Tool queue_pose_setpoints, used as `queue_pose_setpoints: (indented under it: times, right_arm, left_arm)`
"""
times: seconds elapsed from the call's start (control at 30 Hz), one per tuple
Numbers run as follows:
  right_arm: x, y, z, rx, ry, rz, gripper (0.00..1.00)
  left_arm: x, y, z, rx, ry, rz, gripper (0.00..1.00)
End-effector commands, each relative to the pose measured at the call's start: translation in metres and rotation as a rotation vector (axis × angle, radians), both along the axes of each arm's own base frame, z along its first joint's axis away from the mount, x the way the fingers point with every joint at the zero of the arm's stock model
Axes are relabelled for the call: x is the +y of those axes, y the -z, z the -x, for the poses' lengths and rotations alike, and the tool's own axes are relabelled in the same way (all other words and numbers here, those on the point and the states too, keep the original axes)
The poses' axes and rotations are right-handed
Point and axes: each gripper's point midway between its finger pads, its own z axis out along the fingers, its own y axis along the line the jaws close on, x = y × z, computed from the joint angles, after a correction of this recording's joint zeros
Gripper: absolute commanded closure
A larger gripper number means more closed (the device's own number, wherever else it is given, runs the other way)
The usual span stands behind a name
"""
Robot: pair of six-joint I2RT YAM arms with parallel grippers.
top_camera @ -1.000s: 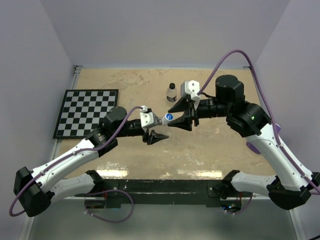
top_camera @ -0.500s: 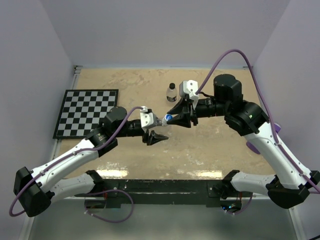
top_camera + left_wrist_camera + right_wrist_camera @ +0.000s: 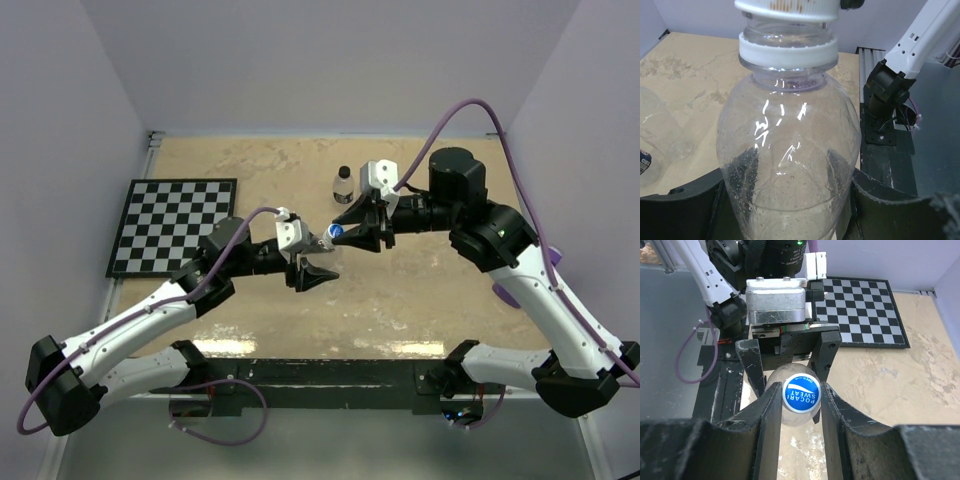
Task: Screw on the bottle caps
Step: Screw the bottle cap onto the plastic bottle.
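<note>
while left gripper (image 3: 315, 258) clamps a bottle (image 3: 790, 150) mid-air btwn the arms, right gripper (image 3: 347, 233) is pinched on its blue cap (image 3: 800, 395), prob. mid-tightening; black-capped bottle (image 3: 343, 186) at the back looks done, 3rd not clear.

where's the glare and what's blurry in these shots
left wrist: white glare streaks on the clear bottle, so close it fills the frame, its top cropped; right wrist: blue cap sharp, lettering readable; top external: glare patches along the table's front edge, no harsh shadows, same cap only a dot
</note>
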Motion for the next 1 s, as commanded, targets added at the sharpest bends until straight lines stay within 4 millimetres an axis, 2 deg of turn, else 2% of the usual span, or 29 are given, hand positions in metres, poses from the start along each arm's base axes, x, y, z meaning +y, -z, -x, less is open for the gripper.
queue_pose_setpoints:
  times: [0.0,0.17,0.47,0.57,0.73,0.97]
  right_arm:
    - [-0.003,0.016,0.007,0.045,-0.017,0.043,0.86]
    - [-0.001,0.02,0.004,0.077,-0.003,0.054,0.89]
    - [0.006,0.042,-0.009,0.196,0.057,0.098,0.96]
    - [0.007,0.04,-0.014,0.209,0.096,0.076,1.0]
    - [0.004,0.035,-0.023,0.2,0.175,0.029,1.0]
    - [0.003,0.044,-0.033,0.272,0.265,0.038,1.0]
  left_arm:
    - [-0.002,-0.048,0.005,-0.071,0.023,0.153,1.0]
    - [-0.001,-0.049,-0.001,-0.118,-0.002,0.117,1.0]
    - [-0.002,-0.061,-0.015,-0.25,-0.135,0.088,1.0]
    - [0.0,-0.072,-0.019,-0.261,-0.192,0.135,1.0]
    - [0.006,-0.091,-0.025,-0.24,-0.294,0.252,1.0]
    - [0.005,-0.096,-0.035,-0.237,-0.397,0.271,1.0]
